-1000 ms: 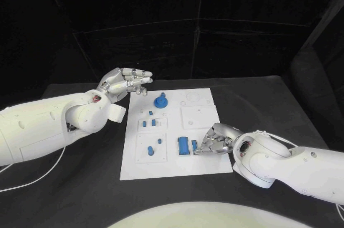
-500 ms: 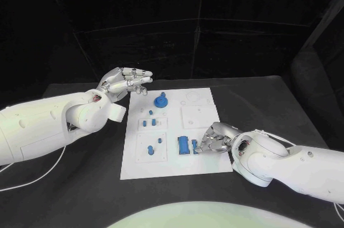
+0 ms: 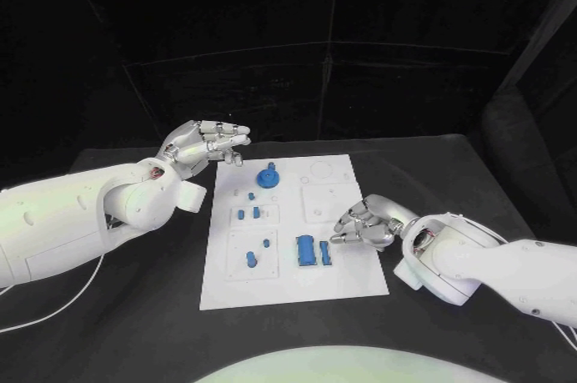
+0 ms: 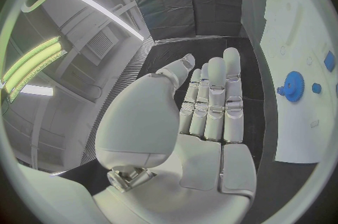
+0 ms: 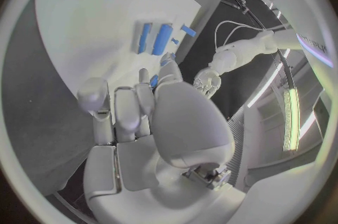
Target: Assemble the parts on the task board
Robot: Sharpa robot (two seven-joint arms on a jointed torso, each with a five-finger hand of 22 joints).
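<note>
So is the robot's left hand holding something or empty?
Empty. The left hand has its fingers partly curled, nothing between them, beside the task board.

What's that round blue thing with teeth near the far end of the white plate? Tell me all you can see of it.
The blue gear looks like matte plastic: a flat toothed disc with a short stub rising from its centre. It lies flat on the task board, near the far end, towards the left side. Nothing touches it; the left hand hovers beside the board's far-left corner, fingers apart and holding nothing. The left wrist view also shows its toothed rim.

Black table point(image 3: 457, 174) (matte surface); white cable point(image 3: 48, 304) trailing across it beside the left arm, well behind that hand.
</note>
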